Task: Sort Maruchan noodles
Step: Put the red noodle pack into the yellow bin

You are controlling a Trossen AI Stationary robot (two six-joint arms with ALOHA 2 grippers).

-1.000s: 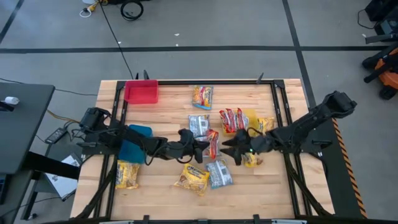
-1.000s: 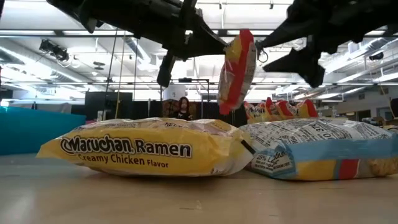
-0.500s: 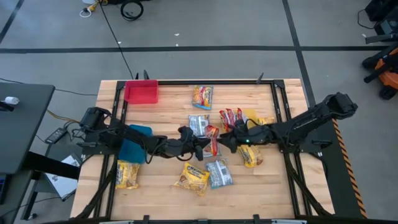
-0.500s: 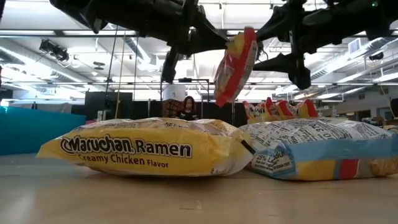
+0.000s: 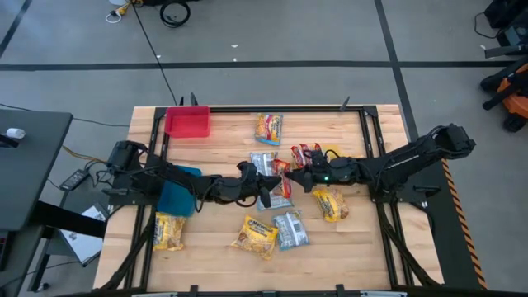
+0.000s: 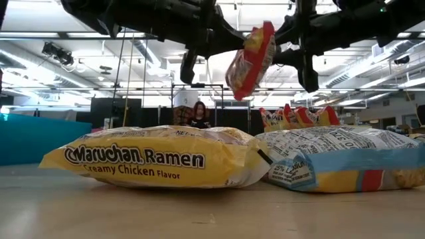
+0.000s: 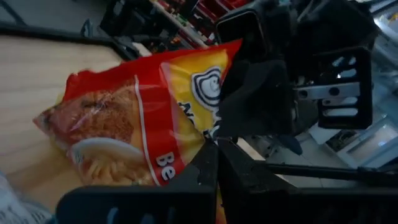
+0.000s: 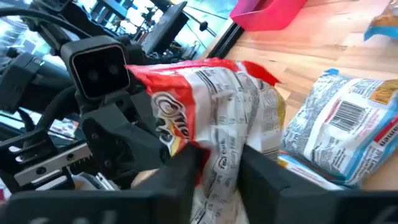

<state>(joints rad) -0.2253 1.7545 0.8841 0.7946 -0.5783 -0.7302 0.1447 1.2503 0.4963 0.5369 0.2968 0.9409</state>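
A red Maruchan noodle packet point(image 5: 283, 172) hangs in the air over the middle of the table, between my two grippers. My left gripper point(image 5: 271, 183) reaches in from the table's left and is shut on it. From the right, my right gripper point(image 5: 299, 175) meets the same packet point(image 6: 251, 60) and its fingers are closed on it. Other packets lie flat on the wood: a yellow one point(image 6: 153, 159) and a silver-blue one point(image 6: 339, 166) at the near side, a silver-blue one point(image 5: 264, 163) under the grippers, and a yellow-orange one point(image 5: 268, 128) at the far side. My left gripper pinches the red packet's edge point(image 7: 199, 149) between its two fingers point(image 7: 236, 180), coming in level from the table's left. The packet hangs tilted, clear of the table. My right gripper has the packet's opposite side point(image 8: 217, 155) between its two fingers point(image 8: 261, 168), coming in about level from the table's right. The wrapper is crumpled where the fingers meet it.
A red bin point(image 5: 187, 121) stands at the far left and a blue bin point(image 5: 177, 191) under my left arm. More packets lie at the right point(image 5: 330, 204), far right point(image 5: 307, 155), near middle point(image 5: 256, 235) and near left point(image 5: 169, 231).
My right gripper has swung toward the table's left and far side up to the red packet, and its fingers have closed on it. My left gripper has carried the packet a little toward the far edge, still clear of the table.
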